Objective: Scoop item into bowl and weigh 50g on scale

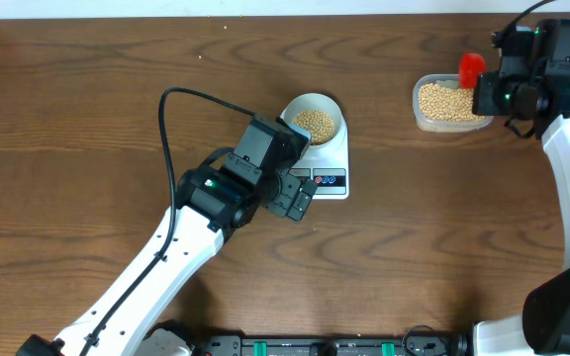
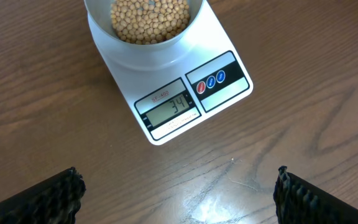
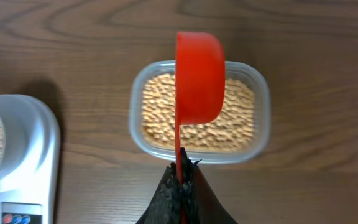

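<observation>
The bowl [image 1: 305,106] sits on the white scale [image 1: 330,158] and holds tan beans [image 1: 315,123]. In the left wrist view the scale's display [image 2: 171,107] reads 34, below the bowl [image 2: 143,43] and its beans [image 2: 148,18]. My left gripper [image 2: 178,193] is open and empty, well above the table just in front of the scale. My right gripper [image 3: 180,177] is shut on the handle of a red scoop [image 3: 199,74], held above a clear tub of beans [image 3: 241,118]. The scoop [image 1: 472,67] and tub [image 1: 446,103] also show overhead at the far right.
The wooden table [image 1: 87,99] stretches left and in front of the scale. A black cable [image 1: 166,129] loops from my left arm over the table. The scale's edge [image 3: 30,155] shows left of the tub in the right wrist view.
</observation>
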Controlling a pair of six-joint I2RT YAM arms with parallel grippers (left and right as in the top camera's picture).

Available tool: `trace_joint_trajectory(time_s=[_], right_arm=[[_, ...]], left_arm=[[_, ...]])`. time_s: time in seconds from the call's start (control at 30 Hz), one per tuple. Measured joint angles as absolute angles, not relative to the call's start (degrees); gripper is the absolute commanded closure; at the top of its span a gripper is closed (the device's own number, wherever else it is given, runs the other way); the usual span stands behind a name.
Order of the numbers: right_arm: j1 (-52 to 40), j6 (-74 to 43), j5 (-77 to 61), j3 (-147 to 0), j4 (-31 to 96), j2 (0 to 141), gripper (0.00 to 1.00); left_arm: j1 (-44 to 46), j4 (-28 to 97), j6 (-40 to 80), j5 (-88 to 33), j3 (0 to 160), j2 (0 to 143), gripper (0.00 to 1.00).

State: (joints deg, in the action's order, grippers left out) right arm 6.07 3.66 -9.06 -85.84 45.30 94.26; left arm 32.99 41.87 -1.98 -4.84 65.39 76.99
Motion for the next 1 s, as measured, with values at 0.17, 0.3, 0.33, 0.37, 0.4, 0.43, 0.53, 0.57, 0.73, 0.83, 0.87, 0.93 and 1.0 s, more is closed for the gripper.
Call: trace_joint_trajectory(time_s=[0.17, 0.3, 0.33, 0.37, 0.4, 0.43, 0.53, 0.57, 0.73, 0.83, 0.87, 0.93, 1.0], right_arm=[[6.1, 4.4, -7.0, -85.9, 45.8, 96.1, 0.99], [6.1, 4.7, -6.2, -85.9, 46.9, 100.0, 0.99], [6.1, 4.7, -6.0, -85.9, 47.1, 100.9, 0.99], [6.1, 4.8, -5.8, -85.9, 47.2, 101.6, 0.99], [6.1, 4.8, -5.7, -85.9, 47.3, 102.2, 0.99], [6.1, 4.8, -5.7, -85.9, 47.3, 102.5, 0.99], [6.1, 4.8, -5.8, -85.9, 47.3, 103.2, 0.99], [6.1, 4.8, -6.1, -85.9, 47.4, 103.4, 0.99], [6.1, 4.8, -9.4, -85.9, 47.3, 105.8, 0.99], [6.3, 4.8, -11.7, -85.9, 47.3, 106.2, 0.99], [6.6, 4.8, -12.7, -85.9, 47.3, 106.3, 0.99], [7.7, 4.8, -15.2, -85.9, 47.3, 106.7, 0.99], [9.2, 4.8, -18.7, -85.9, 47.3, 107.2, 0.99]], left_arm=[[33.0, 41.9, -2.0, -4.8, 65.4, 77.0, 0.01], [33.0, 41.9, -2.0, -4.8, 65.4, 77.0, 0.01], [33.0, 41.9, -2.0, -4.8, 65.4, 77.0, 0.01], [33.0, 41.9, -2.0, -4.8, 65.4, 77.0, 0.01], [33.0, 41.9, -2.0, -4.8, 65.4, 77.0, 0.01], [33.0, 41.9, -2.0, -4.8, 65.4, 77.0, 0.0], [33.0, 41.9, -2.0, -4.8, 65.4, 77.0, 0.0], [33.0, 41.9, -2.0, -4.8, 65.4, 77.0, 0.01], [33.0, 41.9, -2.0, -4.8, 65.4, 77.0, 0.01], [33.0, 41.9, -2.0, -4.8, 65.4, 77.0, 0.01], [33.0, 41.9, -2.0, -4.8, 65.4, 77.0, 0.01], [33.0, 41.9, -2.0, -4.8, 65.4, 77.0, 0.01], [33.0, 41.9, -2.0, -4.8, 65.4, 77.0, 0.01]])
